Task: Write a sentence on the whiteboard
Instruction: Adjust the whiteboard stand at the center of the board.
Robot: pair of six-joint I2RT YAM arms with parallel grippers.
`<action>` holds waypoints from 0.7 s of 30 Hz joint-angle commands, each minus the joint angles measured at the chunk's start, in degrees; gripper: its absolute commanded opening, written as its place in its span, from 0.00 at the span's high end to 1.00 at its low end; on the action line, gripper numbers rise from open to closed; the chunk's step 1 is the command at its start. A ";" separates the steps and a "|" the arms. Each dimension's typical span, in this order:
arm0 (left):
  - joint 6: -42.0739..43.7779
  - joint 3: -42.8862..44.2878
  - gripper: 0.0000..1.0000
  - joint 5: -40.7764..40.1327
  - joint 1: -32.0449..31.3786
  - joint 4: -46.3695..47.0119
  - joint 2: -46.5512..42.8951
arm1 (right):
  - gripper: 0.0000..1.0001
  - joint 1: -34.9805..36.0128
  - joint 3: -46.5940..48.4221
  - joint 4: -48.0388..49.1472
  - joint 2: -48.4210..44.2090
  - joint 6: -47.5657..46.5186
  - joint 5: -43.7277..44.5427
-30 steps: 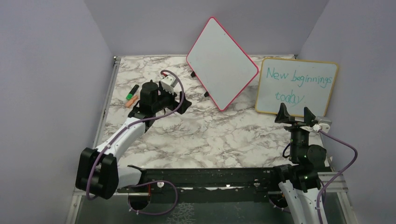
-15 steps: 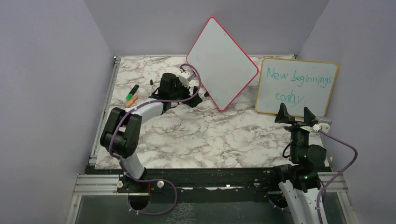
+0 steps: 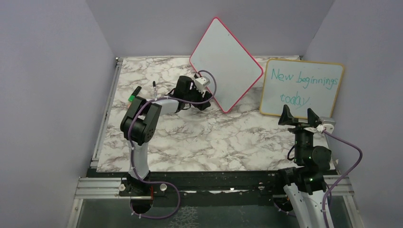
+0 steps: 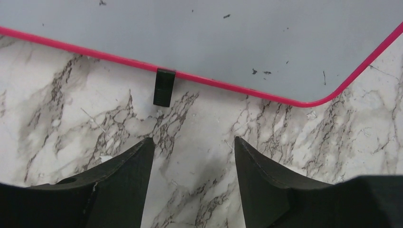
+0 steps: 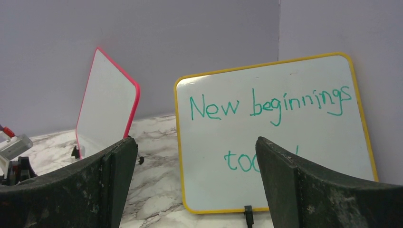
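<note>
Marble-patterned worktop (image 3: 214, 137), seen from my remote station: the whiteboard (image 3: 226, 64) with its thin red-pink frame stands toward the back, near the rear wall and turned at an angle, so that from overhead it reads as a diamond. Its face is plain white apart from a few small dark specks that show up on the left wrist camera, where the board (image 4: 199, 38) fills the top of the view and one black foot (image 4: 164, 87) sits under the red edge, resting on the marble. My left arm is stretched out across the worktop, and the left claw (image 3: 202, 97) lies low just in front of the board's lower edge; from the wrist, the left claw (image 4: 192, 147) has its fingers spread apart with only bare marble between them, the foot just beyond their tips. The right claw (image 3: 299, 116) is raised at the right side, well apart from the whiteboard, its two fingers spread wide and holding nothing. Through the right claw (image 5: 195, 140) I see the whiteboard (image 5: 105, 109) edge-on at left and a yellow-framed board (image 5: 273, 133) beside it, bearing teal handwriting, "New beginnings" above a partly hidden second line. Overhead, that yellow-framed board (image 3: 302, 89) leans at the right wall. A green-tipped marker (image 3: 134, 93) lies near the worktop's left edge.
</note>
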 commanded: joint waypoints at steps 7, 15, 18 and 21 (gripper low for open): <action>2.89 9.22 0.42 -0.94 -0.89 1.35 7.32 | 0.00 0.28 -0.08 0.79 0.96 0.02 -1.71; 4.54 14.00 0.54 -1.26 -1.31 -1.12 11.31 | 0.00 0.28 -0.27 1.08 1.14 -0.12 -1.75; 4.68 14.70 0.61 -1.20 -1.56 -1.00 12.09 | 0.00 0.28 -0.36 1.21 1.34 -0.25 -1.83; 5.40 14.78 0.67 -1.73 -2.02 -1.07 12.45 | 0.00 0.30 -0.36 1.17 1.31 -0.26 -1.81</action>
